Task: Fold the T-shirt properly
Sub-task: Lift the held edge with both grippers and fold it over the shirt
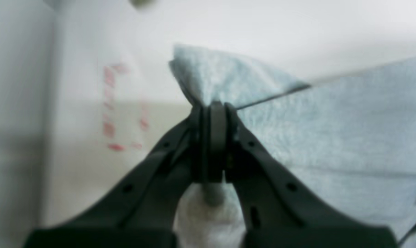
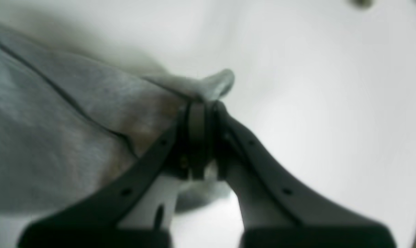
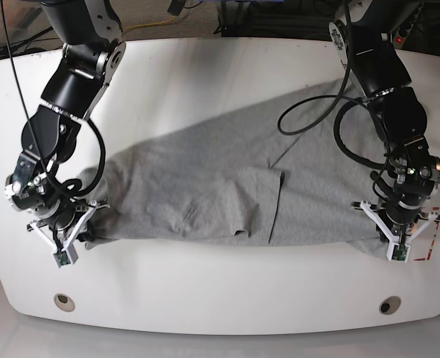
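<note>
T-shirt (image 1: pixel 332 137) fabric fills the space to the right of my left end effector (image 1: pixel 213 106) in the left wrist view; its jaws are pressed together, pinching a corner that pokes out just above the tips. Red marks (image 1: pixel 115 103) show on the white surface (image 1: pixel 73 172) to its left.

In the right wrist view, my right end effector (image 2: pixel 201 105) likewise pinches a cloth edge, with the grey shirt spreading left of it.

From the base view, the shirt lies stretched between both end effectors.
</note>
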`<state>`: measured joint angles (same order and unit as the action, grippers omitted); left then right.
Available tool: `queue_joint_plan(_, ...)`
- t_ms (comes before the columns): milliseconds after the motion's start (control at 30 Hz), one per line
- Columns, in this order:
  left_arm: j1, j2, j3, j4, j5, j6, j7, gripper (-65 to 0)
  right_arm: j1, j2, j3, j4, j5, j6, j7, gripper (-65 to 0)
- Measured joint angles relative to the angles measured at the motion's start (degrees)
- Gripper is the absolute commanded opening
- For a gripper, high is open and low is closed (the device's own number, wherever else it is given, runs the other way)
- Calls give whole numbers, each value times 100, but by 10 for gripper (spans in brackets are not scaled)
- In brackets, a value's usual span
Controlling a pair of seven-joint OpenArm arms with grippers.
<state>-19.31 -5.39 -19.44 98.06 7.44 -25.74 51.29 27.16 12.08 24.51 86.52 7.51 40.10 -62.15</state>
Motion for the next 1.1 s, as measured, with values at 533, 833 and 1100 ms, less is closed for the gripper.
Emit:
queue_joint_plan(533,-2955,-813,151,1178,-227,-44,1231,-650,3128,592,-1169,31,210,39,-815,-650)
queue_joint_plan(833,-3928,-1163,345,1224,-216,-20,1515,-650,4170,660,-1486,109,321,37,-1333,-650)
queue_joint_plan(1100,-2780,-1119,424,1484,-214,-57,1578,-650,3104,745,-1445,874,203,-2,-1464,-650)
